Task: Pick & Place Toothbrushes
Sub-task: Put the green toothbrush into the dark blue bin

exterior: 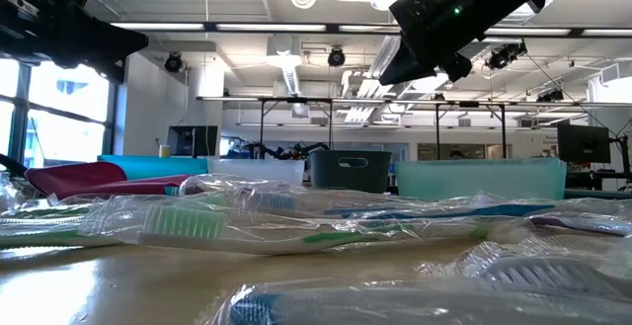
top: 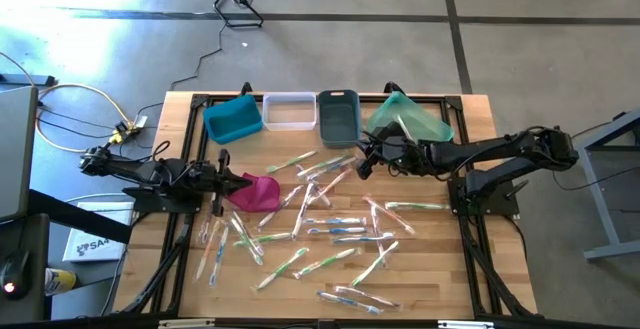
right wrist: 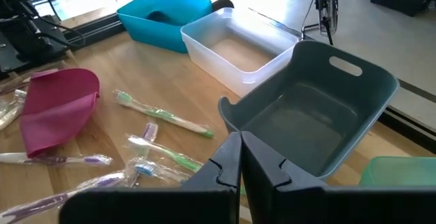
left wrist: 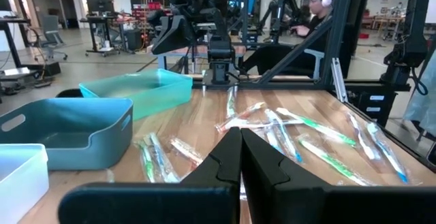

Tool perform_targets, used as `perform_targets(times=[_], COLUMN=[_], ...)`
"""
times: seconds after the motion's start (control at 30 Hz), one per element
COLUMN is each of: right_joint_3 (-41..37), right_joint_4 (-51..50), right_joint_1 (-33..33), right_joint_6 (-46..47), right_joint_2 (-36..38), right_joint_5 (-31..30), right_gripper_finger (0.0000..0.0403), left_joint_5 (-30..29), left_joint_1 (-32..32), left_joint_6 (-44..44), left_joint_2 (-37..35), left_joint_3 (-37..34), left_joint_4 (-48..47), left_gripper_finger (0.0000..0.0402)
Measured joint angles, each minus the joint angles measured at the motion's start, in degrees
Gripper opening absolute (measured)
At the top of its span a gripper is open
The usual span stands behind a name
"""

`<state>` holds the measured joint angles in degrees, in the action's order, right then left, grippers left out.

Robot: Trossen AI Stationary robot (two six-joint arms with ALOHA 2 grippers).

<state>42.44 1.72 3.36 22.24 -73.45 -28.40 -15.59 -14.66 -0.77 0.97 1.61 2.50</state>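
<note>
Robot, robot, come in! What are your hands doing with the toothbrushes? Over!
Left gripper shut, empty, beside magenta pouch. Right gripper shut, empty, near grey bin. Toothbrushes scattered on table. Nothing blocking.

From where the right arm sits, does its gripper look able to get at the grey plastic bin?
Probably yes. The right gripper, shut and empty, hovers just in front of the grey plastic bin, whose open, empty inside faces it in the right wrist view; nothing stands between them.
</note>
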Motion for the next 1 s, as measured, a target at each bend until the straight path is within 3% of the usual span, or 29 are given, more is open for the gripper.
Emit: perform_targets(times=[0.5,1.0], right_joint_3=[0.0,0.0], right_joint_4=[0.02,0.11], right_joint_1=[0.0,0.0], right_joint_6=[0.0,0.0], right_joint_2=[0.0,0.0], right_joint_5=[0.0,0.0], right_gripper_finger=[0.0003,0.0003], left_joint_5=[-0.11,-5.4], left_joint_1=[0.0,0.0], left_joint_6=[-6.66,-7.2], left_joint_2=[0.0,0.0], left_joint_3=[0.04,0.09], left_joint_4=[0.37,0.88], left_gripper_finger=[0.0,0.0])
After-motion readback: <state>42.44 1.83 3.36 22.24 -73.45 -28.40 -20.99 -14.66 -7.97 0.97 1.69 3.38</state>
